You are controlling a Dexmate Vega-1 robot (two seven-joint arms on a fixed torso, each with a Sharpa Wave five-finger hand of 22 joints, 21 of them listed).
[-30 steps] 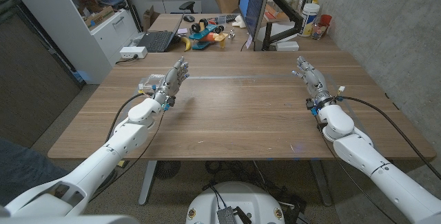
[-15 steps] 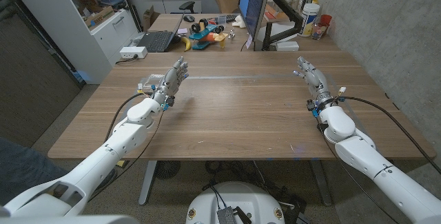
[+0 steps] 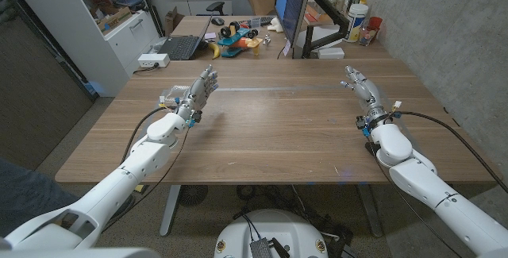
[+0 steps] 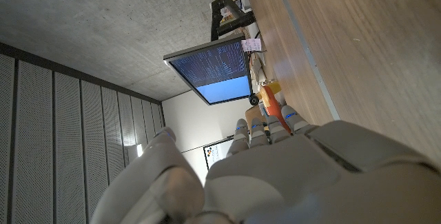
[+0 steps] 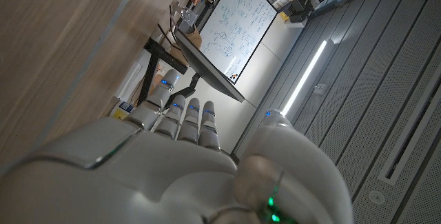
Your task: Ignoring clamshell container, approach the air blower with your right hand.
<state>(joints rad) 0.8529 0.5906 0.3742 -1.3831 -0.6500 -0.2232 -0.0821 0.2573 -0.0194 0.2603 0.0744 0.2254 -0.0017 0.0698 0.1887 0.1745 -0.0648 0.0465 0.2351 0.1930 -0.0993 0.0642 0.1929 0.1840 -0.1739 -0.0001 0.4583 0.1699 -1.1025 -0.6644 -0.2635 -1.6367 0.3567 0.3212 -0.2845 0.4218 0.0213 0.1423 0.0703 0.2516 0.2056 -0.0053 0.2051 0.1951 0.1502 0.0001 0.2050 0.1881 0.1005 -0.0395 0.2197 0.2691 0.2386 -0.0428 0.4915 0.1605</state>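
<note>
1. Right hand: fingers extended and slightly apart, holding nothing. It sits over the right side of the desk, fingers reaching toward the far edge.
2. Right wrist view: the palm of the right hand takes up the lower part, fingers straight and close side by side, thumb standing off to one side. Nothing between them.
3. Left hand: fingers straight, a little apart, holding nothing. It is raised over the left side of the desk, well apart from the right hand.
4. Left wrist view: palm of the left hand, fingers extended together, nothing in them.
5. Air blower and clamshell container: I cannot tell either apart on the desk surface between the hands in the head view.
6. Beyond the far edge: a second table with a laptop, a banana and small colourful items; a monitor stands near the middle.
7. White shelving at far left; bottles and containers at far right by the concrete wall.
</note>
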